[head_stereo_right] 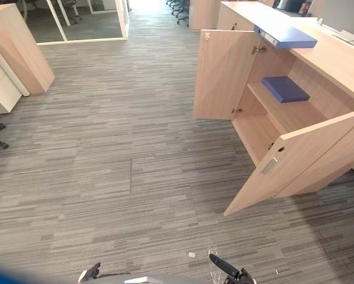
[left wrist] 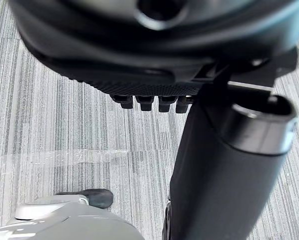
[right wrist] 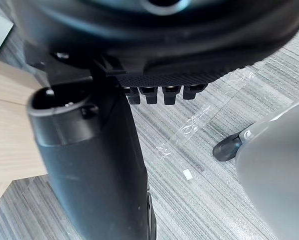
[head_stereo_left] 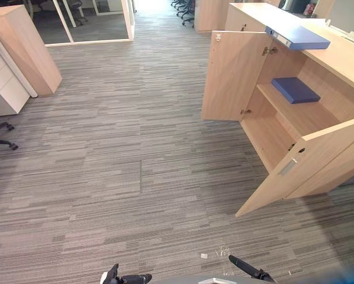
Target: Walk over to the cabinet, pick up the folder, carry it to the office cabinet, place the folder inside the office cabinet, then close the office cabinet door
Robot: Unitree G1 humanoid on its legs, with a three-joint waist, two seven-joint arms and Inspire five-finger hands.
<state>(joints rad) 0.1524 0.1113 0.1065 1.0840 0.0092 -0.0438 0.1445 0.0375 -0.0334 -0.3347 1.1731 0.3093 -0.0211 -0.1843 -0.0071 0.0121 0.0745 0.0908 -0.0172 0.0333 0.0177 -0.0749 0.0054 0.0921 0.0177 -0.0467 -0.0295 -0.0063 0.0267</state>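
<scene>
- One low light-wood office cabinet (head_stereo_left: 337,56).
- Two light-wood cabinet doors, both swung open: far door (head_stereo_left: 233,77), near door (head_stereo_left: 307,168).
- Two flat blue rectangular folders: top folder (head_stereo_left: 299,37) at the cabinet top's front edge, shelf folder (head_stereo_left: 294,90) on the single inner shelf (head_stereo_left: 301,115).
- One small white scrap (head_stereo_left: 204,255) on the grey carpet (head_stereo_left: 106,165).

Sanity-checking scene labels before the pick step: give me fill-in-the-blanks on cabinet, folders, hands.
The cabinet's doors stand ___.
One blue folder lies inside on the ___.
A second folder lies on the cabinet's ___.
The left hand and right hand hold ___.
Missing: open; shelf; top; nothing.
</scene>
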